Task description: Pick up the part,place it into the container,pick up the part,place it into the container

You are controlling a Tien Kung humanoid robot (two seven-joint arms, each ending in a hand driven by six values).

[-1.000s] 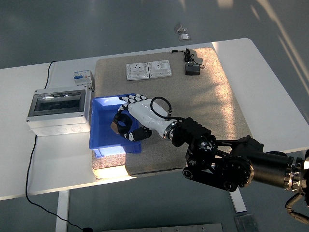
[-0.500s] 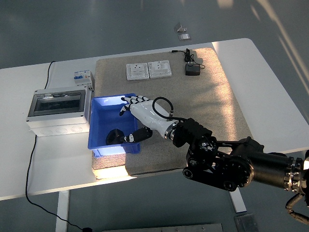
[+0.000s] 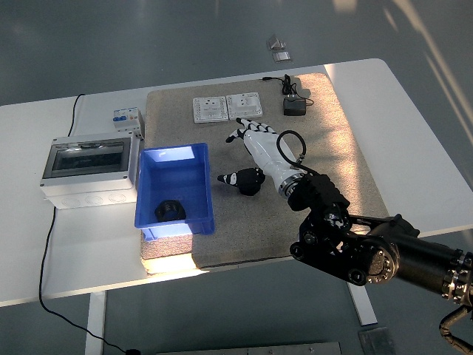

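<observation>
Plastic, I judge, is what the part [image 3: 168, 210] is made of: a small black ring-shaped piece lying on the floor of the blue container [image 3: 199, 159], toward its near end. It looks stiff and light, something that would neither bend nor crush under my fingers, though its smooth dark surface may be a little slippery. If I had to lift it again, I would pinch it across the rim, thumb on one side and two fingers opposite, because the hollow middle offers nothing to press against.

My right hand [image 3: 255, 151] hovers over the grey mat [image 3: 332, 148], to the right of the container and clear of it. Its fingers are spread and it holds nothing. My left hand is out of sight.

The task calls for another part. Beyond the container, at the far side of the mat, lie two white socket plates [image 3: 228, 106], and to their right a small black adapter [image 3: 295, 107] with its cable. Which of these counts as the next part I cannot tell. The plates look flat, rigid and hard to get fingers under; the adapter is blockier and easier to grip by its sides.

Left of the container stands a grey distribution box [image 3: 89, 170] with a clear lid. No brand, label or writing is legible on anything here.
</observation>
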